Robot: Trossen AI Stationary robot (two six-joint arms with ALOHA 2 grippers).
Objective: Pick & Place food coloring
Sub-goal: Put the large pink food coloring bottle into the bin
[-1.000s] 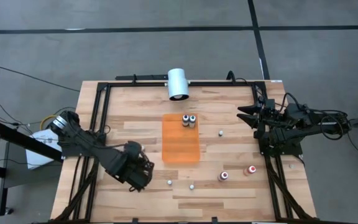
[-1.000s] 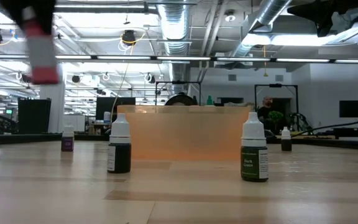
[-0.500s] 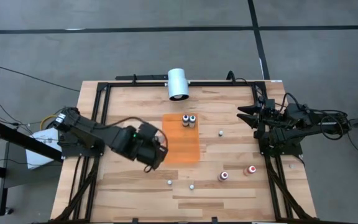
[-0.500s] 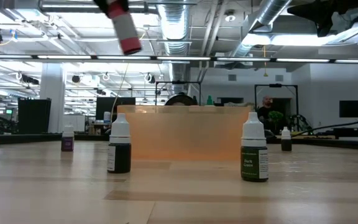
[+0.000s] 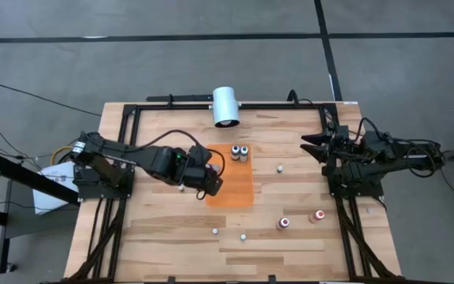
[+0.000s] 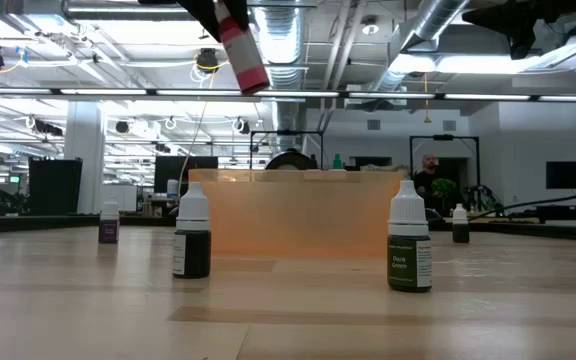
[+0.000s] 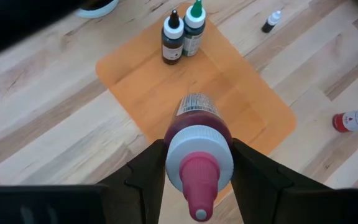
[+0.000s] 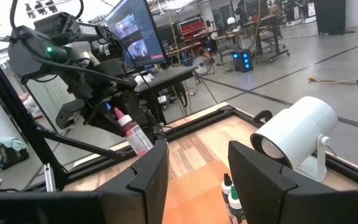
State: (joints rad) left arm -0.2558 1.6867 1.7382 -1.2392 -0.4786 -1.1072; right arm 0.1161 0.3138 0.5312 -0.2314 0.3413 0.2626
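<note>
Left gripper (image 5: 209,183) sits over the left edge of the orange mat (image 5: 231,189), clamped on a red food coloring bottle (image 7: 197,134) with a pale collar and red nozzle; the bottle is held clear of the table, tilted, as the low view shows it high above the mat (image 6: 243,45). Two dark bottles (image 5: 240,153) stand upright, touching side by side, on the far end of the mat, near the white cylinder (image 5: 225,106). One small bottle (image 5: 280,168) stands on bare wood just right of the mat. Two red-bodied bottles (image 5: 284,224) and (image 5: 318,215) lie right of the mat's near corner, well apart from it. Two more small bottles (image 5: 215,231) and (image 5: 243,235) stand on wood beyond the mat's near edge. Right gripper (image 5: 312,144) waits well to the right of the mat, above the table's frame, fingers spread apart and holding nothing.
</note>
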